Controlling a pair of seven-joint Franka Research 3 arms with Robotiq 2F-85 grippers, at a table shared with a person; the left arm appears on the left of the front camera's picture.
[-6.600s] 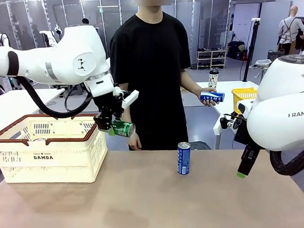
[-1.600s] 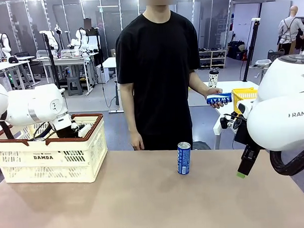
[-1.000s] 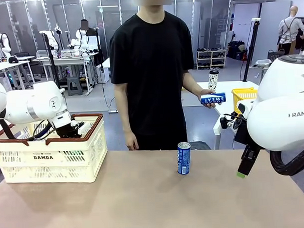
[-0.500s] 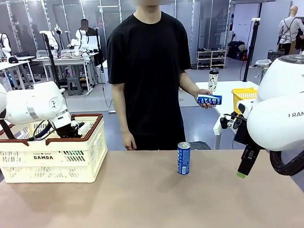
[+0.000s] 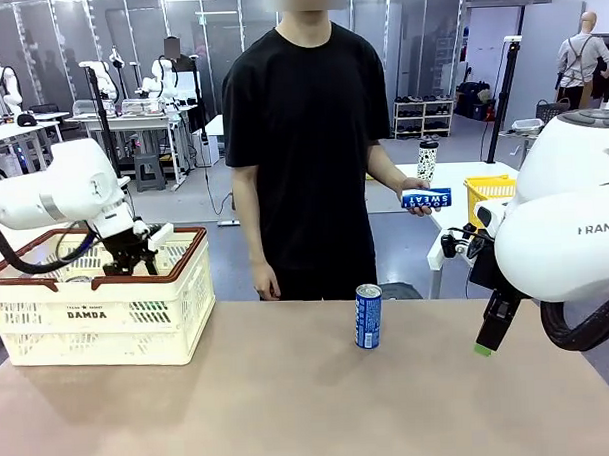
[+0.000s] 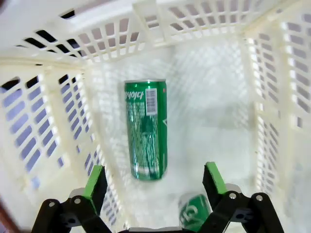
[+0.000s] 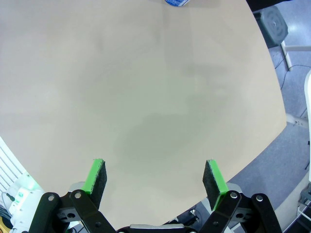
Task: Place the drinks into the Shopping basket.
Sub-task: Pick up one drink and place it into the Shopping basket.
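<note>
- We see the right tool [image 7: 154, 169] nearest, hanging over bare bench [image 5: 291, 409] on the right side. Jaws are spread wide with nothing in them.
- Blue can [image 5: 368, 316] stands upright mid-bench, outside the Shopping basket [image 5: 98, 320] and well apart from both tools.
- The Shopping basket sits on the bench's left side, DAMDA print facing us.
- Left tool [image 6: 153, 175] is in the basket mouth, pointing down. Jaws are spread wide and grip nothing.
- Green can [image 6: 146, 131] lies on its side on the basket floor below the left tool, clear of both pads and nearer one side wall.
- A green item [image 6: 194, 209] shows low beside one finger, partly hidden. We can't tell what it is.
- At the far side a person [image 5: 306, 138] stands behind the bench. One hand [image 5: 416, 206] holds a second blue can [image 5: 426, 197] on its side, in the air beyond the bench's far right.
- Further back, a spotted tumbler [image 5: 427, 161] and a yellow mesh basket [image 5: 490, 193] sit on a white table [image 5: 454, 218].
</note>
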